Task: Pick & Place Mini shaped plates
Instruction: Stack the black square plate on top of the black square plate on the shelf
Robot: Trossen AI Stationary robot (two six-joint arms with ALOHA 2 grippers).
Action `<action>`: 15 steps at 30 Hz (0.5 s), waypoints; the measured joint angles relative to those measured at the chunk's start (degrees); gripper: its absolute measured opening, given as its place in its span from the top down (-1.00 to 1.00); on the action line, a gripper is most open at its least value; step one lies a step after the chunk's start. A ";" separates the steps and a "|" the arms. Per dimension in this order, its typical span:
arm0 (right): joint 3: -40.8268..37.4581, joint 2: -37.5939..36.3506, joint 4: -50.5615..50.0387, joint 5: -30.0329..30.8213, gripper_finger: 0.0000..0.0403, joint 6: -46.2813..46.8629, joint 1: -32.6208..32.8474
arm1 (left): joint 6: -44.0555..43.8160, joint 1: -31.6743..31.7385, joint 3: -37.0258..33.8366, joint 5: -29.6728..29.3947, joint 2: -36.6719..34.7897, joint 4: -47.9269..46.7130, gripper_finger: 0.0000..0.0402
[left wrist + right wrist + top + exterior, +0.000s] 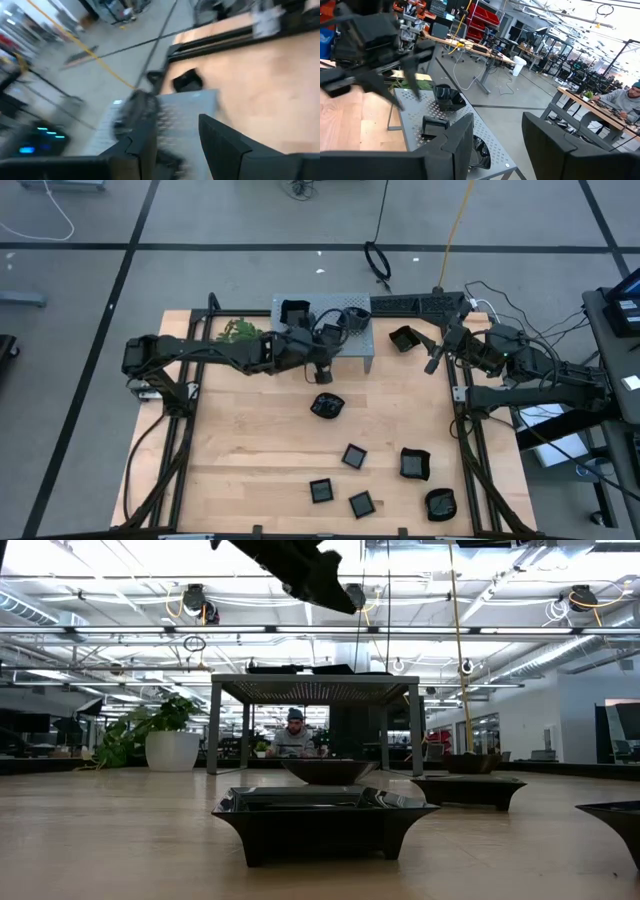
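A: How far along does this look?

B: Partway, I'd judge. The grey perforated stand (325, 315) already carries a few mini shaped plates: one at its far left corner (294, 311), another near its right end (355, 316). The right wrist view shows three of them on the stand.

A: And what's left?

B: Six plates lie on the table (250, 450), all on the near side of the stand: a scalloped one (327, 406) closest to it, then flat squares (354, 456) and rimmed dishes (415, 464) farther off. One more dish (404, 338) sits just right of the stand.

A: The left gripper?

B: The left gripper (322, 368) hangs at the stand's near edge, about mid-length. In its wrist view the fingers (220, 142) are parted with nothing between them, so it holds no plate.

A: And the right one?

B: The right gripper (437, 357) waits to the right of the stand, beyond that lone dish. Its jaws stand partly open and empty.
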 joint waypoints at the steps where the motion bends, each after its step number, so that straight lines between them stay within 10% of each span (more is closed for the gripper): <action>1: 0.00 0.00 -0.01 0.00 0.23 0.00 0.00 | -2.12 -0.40 0.00 1.10 0.16 -0.38 0.25; 15: 0.00 0.00 -0.02 0.00 0.23 0.00 0.00 | -19.68 -4.98 0.00 3.81 0.74 -4.51 0.25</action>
